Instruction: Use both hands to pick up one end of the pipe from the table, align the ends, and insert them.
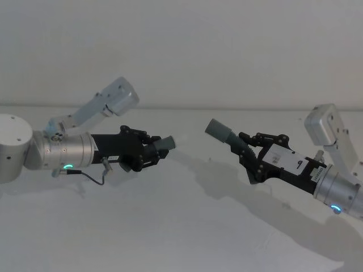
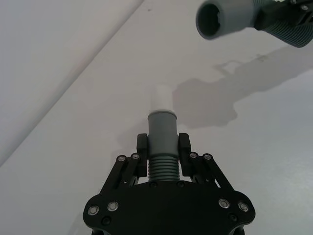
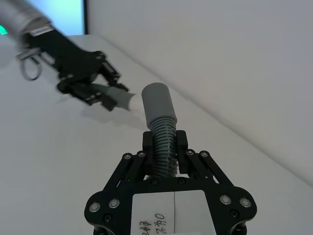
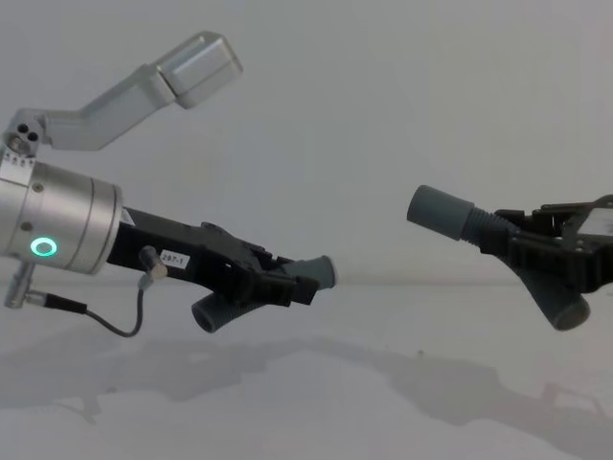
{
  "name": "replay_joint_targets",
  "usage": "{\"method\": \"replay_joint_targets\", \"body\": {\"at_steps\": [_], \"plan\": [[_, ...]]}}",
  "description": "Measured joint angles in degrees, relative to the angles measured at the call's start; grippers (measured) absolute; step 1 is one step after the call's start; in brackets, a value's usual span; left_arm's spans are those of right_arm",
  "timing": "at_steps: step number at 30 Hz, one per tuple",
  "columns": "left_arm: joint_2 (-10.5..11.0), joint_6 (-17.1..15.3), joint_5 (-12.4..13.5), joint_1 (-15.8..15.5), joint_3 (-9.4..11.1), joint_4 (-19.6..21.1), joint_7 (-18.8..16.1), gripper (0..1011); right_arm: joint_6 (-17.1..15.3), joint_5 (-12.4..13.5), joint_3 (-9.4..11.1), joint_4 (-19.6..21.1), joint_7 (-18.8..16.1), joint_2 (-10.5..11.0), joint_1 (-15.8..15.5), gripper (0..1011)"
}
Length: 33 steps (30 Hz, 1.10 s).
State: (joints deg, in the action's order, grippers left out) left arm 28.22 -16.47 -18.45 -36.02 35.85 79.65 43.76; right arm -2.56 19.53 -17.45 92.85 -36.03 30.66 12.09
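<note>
While my left hand (image 1: 153, 151) grips the pale-tipped pipe piece (image 2: 161, 129) and my right hand (image 1: 246, 147) the wide-sleeved piece (image 1: 220, 131), both above the table (image 1: 181, 226) with ends apart, I judge aligning is in hand, needing coaxial closing.

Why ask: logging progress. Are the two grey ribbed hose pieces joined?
Apart: whitish-tipped piece in left gripper, wide-cuffed piece in right gripper, gap between.

Open lane between the hose ends, above the matte white table (image 1: 187, 226).
The gap spans from the pale-tipped dark grey ribbed hose piece (image 2: 161, 129), clamped in the left black claw gripper (image 1: 154, 152), to the wide-sleeved grey ribbed hose piece (image 1: 220, 131), clamped in the right black claw gripper (image 1: 245, 148). A thin dark cable loop (image 1: 93, 177) hangs under the left wrist.
</note>
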Motion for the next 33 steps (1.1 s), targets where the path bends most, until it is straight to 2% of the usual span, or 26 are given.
{"method": "replay_joint_targets", "body": {"at_steps": [5,7,14,24,33], "plan": [[0.6,0.9,-1.0,-1.1,0.4,-0.6,3.0,364,1.1,1.2,-0.5,-0.5,-3.9,1.7,0.8,262],[0.9,1.3,-1.4,-1.5,0.6,-0.7,4.2,364,1.8,2.2,-1.0,-0.9,-7.0,2.8,1.4,262],[1.7,2.0,-2.5,-2.5,1.2,-0.6,7.5,364,2.8,3.7,-2.0,-1.2,-11.9,4.9,2.5,262],[3.1,2.2,-3.9,-2.9,1.8,1.6,10.3,364,2.9,5.0,-3.0,-0.8,-15.4,7.0,2.8,262],[4.2,2.1,-4.9,-2.7,2.0,3.5,11.1,364,2.7,5.4,-3.6,-0.1,-16.0,8.2,2.6,262]]}}
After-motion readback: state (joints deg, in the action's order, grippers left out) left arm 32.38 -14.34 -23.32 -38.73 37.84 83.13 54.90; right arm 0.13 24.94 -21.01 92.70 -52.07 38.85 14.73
